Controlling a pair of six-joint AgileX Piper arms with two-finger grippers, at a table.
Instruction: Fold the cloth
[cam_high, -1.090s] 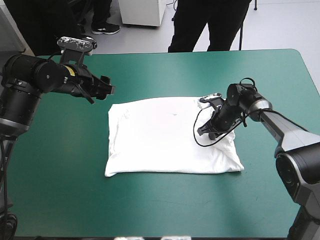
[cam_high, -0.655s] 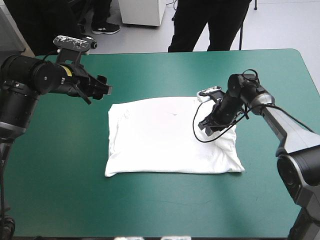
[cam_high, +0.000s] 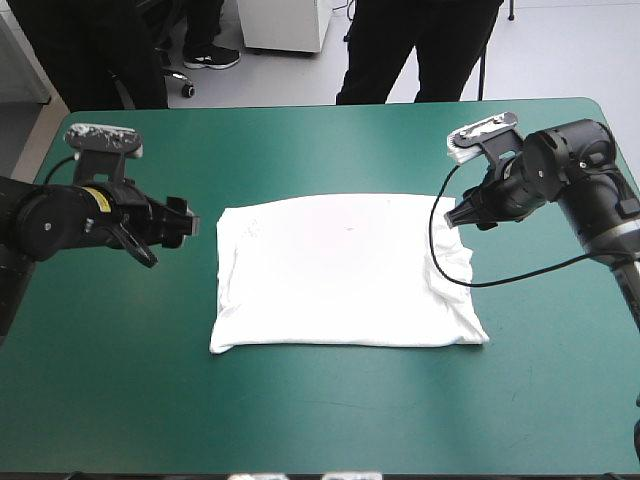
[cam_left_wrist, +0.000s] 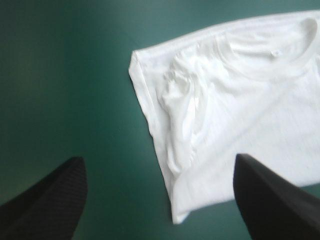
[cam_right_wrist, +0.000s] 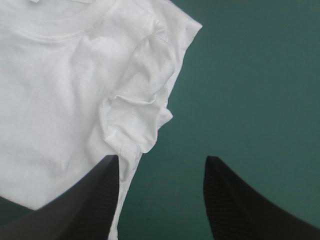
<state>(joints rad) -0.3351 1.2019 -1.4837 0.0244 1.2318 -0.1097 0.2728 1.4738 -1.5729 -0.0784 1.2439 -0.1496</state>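
The white T-shirt (cam_high: 340, 275) lies flat on the table as a rough rectangle, its side edges folded in. In the left wrist view the T-shirt (cam_left_wrist: 235, 100) shows its collar and a wrinkled sleeve fold. My left gripper (cam_high: 183, 224) hovers open just left of the shirt's far left corner, and in its own view the left gripper (cam_left_wrist: 157, 160) holds nothing. My right gripper (cam_high: 460, 216) hangs open off the shirt's far right corner. In its own view the right gripper (cam_right_wrist: 161, 161) is empty, with the bunched sleeve of the T-shirt (cam_right_wrist: 135, 115) just ahead of it.
Bare teal-green cover (cam_high: 330, 410) runs all round the shirt, widest at the left and right sides. The table's far edge (cam_high: 330, 106) lies well beyond both grippers.
The right gripper rose off the shirt's right side and drew back toward the far right. The left arm pulled back to the left and nearer. The shirt stayed in place.
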